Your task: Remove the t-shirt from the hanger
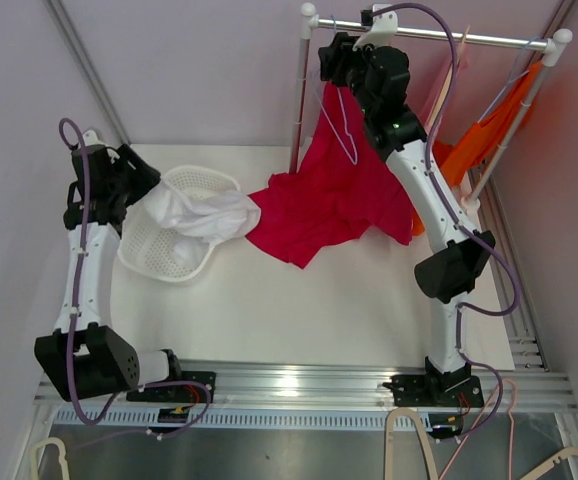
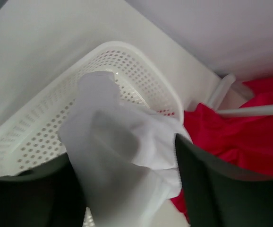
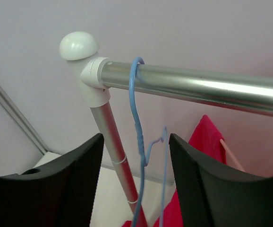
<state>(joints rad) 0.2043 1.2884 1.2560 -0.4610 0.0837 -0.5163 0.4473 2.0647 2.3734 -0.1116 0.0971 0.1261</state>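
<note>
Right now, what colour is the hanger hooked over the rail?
Light blue hanger; the right wrist view shows it best.

Bright even light, close foreground maybe blurred

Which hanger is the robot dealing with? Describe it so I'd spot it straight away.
Find the silver rail at the back right of the table. At its left end, beside the white knob, hooks a thin pale-blue wire hanger with nothing on it and the red garment behind it. Further right on the rail hangs an orange garment.
</note>
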